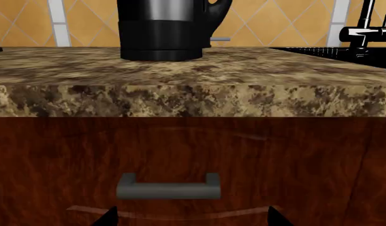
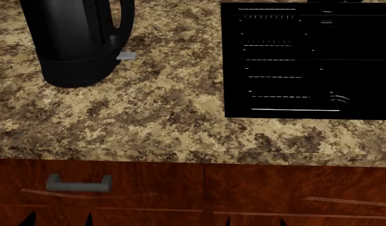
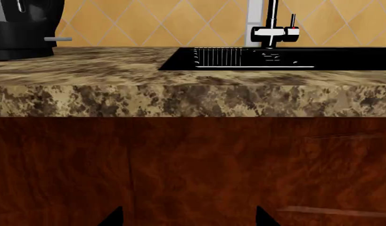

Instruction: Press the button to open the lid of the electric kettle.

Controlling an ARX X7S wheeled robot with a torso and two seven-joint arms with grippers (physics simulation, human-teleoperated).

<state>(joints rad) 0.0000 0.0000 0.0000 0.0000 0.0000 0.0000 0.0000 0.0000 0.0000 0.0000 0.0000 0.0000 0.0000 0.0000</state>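
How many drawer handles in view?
1. A grey bar handle on the wooden drawer front below the electric kettle. The right-hand fronts show none; others may lie out of frame.

Both end effectors (image 1: 191, 217) (image 3: 187, 217) hang low, fingertips apart.

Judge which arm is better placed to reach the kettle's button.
Left, probably. The left wrist view faces the electric kettle head-on, while the right wrist view has it far aside, facing the sink. The button is visible.

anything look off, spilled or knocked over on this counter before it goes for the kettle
Nothing stands out. The electric kettle stands upright on the granite counter, with no spill around its base. The sink and the drawer handle look intact.
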